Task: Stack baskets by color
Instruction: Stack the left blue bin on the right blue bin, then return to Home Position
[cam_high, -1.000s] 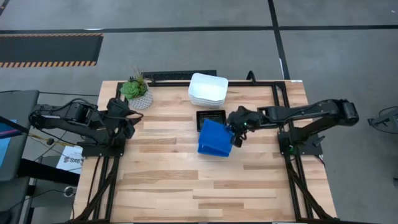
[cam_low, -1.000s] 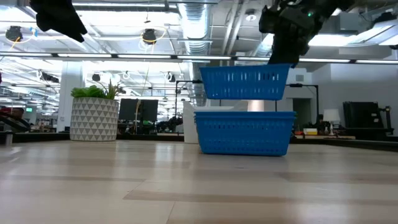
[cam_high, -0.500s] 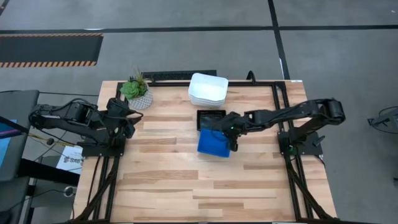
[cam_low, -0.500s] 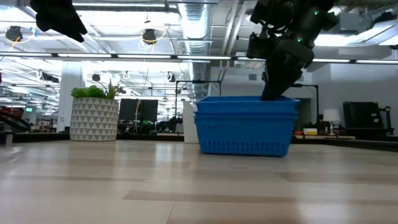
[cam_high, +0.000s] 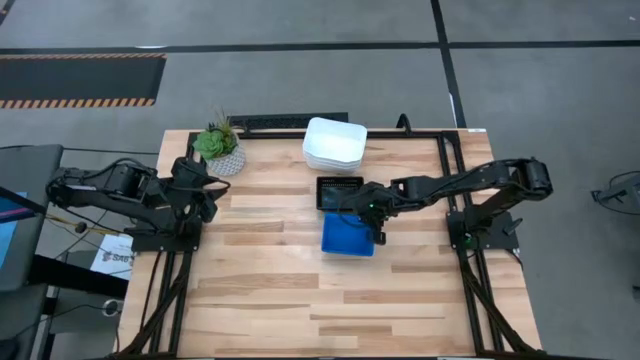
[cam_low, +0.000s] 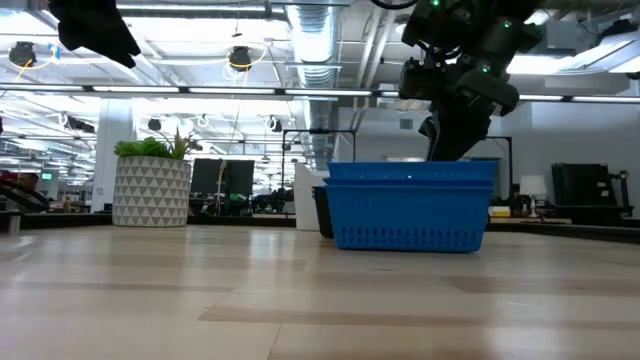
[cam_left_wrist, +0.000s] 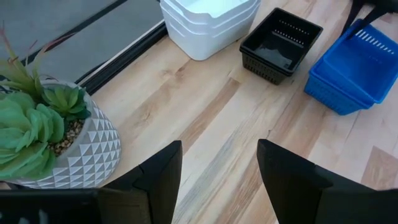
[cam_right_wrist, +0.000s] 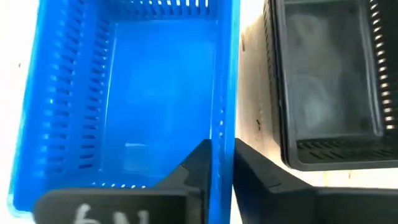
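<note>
Nested blue baskets (cam_high: 348, 238) (cam_low: 410, 212) stand on the table near its middle. My right gripper (cam_high: 377, 230) (cam_right_wrist: 222, 165) reaches down at their far side and is opening around the top basket's wall. A black mesh basket (cam_high: 339, 191) (cam_right_wrist: 329, 93) rests on its base just beyond them. A stack of white baskets (cam_high: 334, 143) stands by the far edge. My left gripper (cam_left_wrist: 219, 180) hangs open above the table's left side, touching nothing. My right gripper has the top blue basket's far wall (cam_right_wrist: 224, 134) between its two fingers, one finger (cam_right_wrist: 196, 168) inside the basket and the other outside. The fingers come slanting down from the table's right side. The basket sits level, nested in the blue one beneath.
A green potted plant (cam_high: 219, 148) (cam_left_wrist: 37, 118) in a patterned white pot stands at the far left corner. Bare wood lies in front of the blue baskets, toward the near edge.
My right gripper has come down with the blue basket, which hung tilted above the blue one on the table. The basket has levelled out and now sits nested in it. The blue stack has since slid slightly toward the table's right.
</note>
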